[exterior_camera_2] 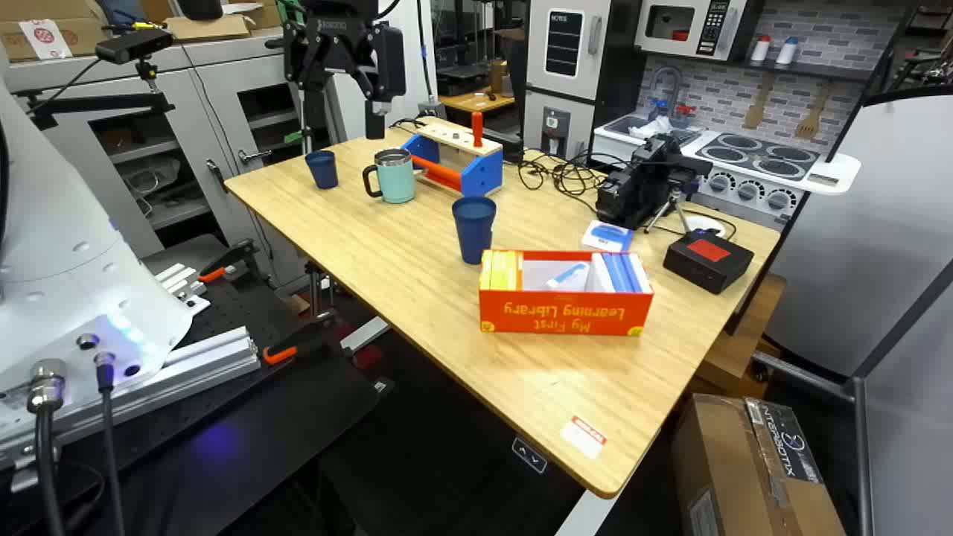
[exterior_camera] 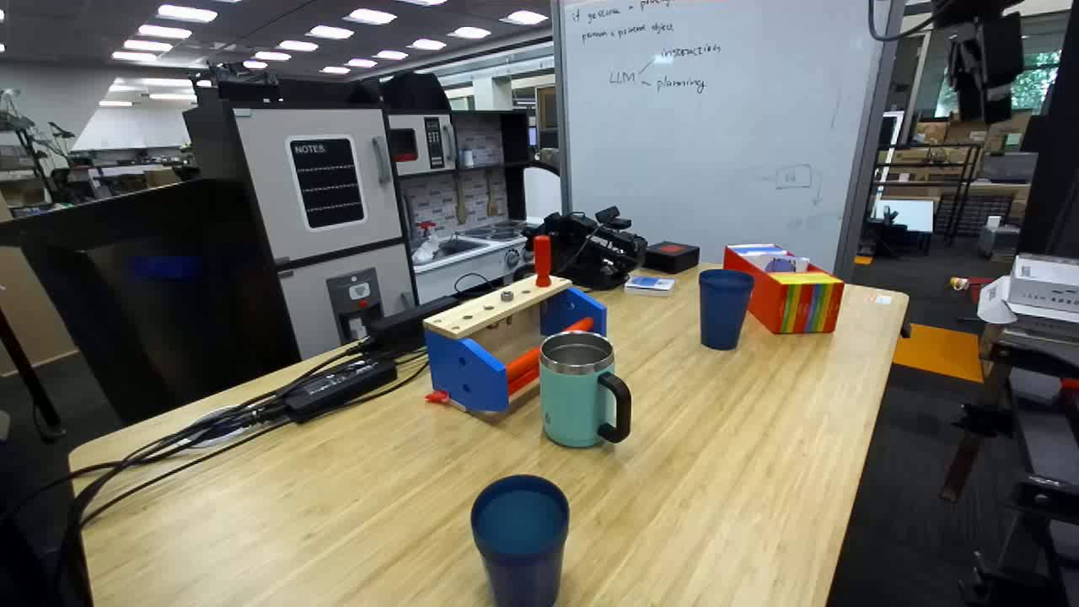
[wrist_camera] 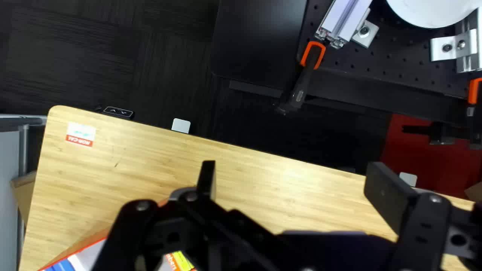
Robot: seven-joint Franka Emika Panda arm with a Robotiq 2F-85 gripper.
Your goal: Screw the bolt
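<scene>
One bolt (exterior_camera: 507, 296) appears set in the top of the toy bench (exterior_camera: 475, 375) on your worktop (exterior_camera: 716, 472); at that size, its depth cannot be confirmed. Your jaws hang spread, pinching nothing, well apart from it. Descend too wide and you may strike the red-handled tool (exterior_camera: 543, 263), upright at the bench's far right end in an exterior view, or the mug (exterior_camera: 573, 409) just beside its near right side. Twist off-axis and the bench could slide, if nothing fixes it down. Count: one bench, one red-handled tool, one mug, two blue cups (exterior_camera: 520, 544), one red book box (exterior_camera_2: 567, 301).
</scene>
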